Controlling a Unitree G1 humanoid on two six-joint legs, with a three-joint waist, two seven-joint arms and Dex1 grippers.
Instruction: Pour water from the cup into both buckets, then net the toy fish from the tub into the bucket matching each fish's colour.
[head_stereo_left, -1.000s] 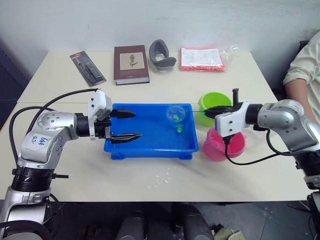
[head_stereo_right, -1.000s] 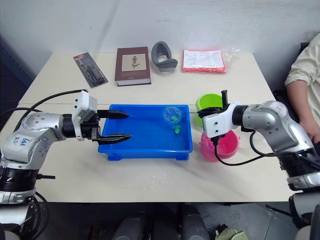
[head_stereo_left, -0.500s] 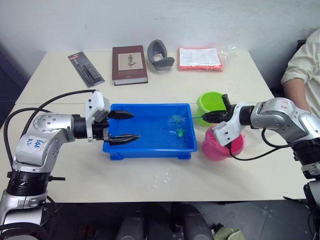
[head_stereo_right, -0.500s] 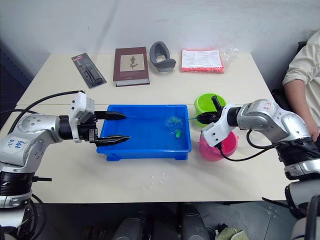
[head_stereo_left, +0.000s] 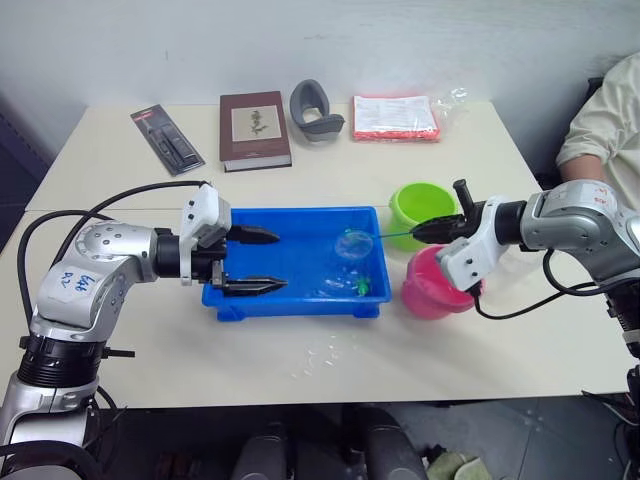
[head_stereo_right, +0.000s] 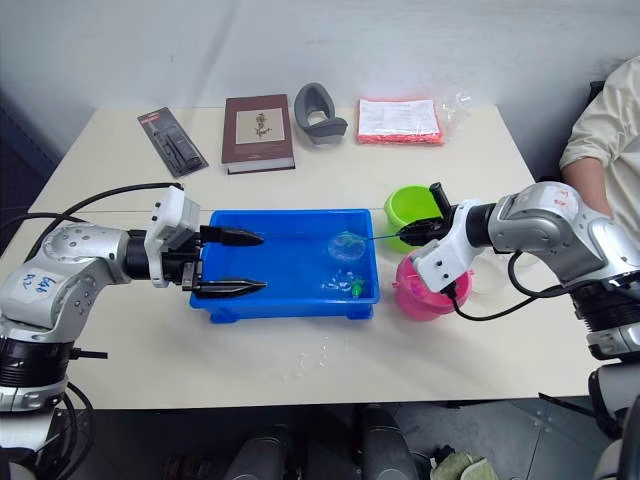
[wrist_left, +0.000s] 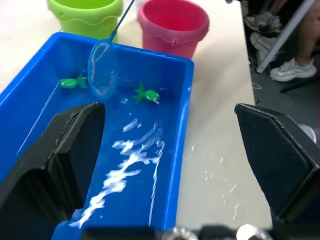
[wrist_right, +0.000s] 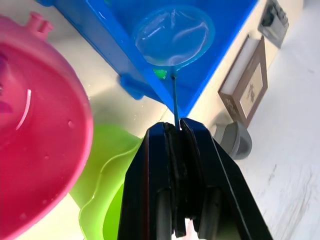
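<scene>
The right gripper (wrist_right: 176, 131) pinches the net (head_stereo_left: 352, 243) by its stick, hoop raised over the tub (head_stereo_left: 300, 300) — 2 green fish (wrist_left: 146, 94) lie just below it; the left gripper (head_stereo_left: 256, 261) gapes empty.

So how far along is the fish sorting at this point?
Netting is in hand: the right gripper is shut on the net, whose hoop hangs over the tub and looks empty. Two green fish lie in the tub, so they are left to move to the green bucket. Whether the pink bucket holds any fish cannot be told.
</scene>
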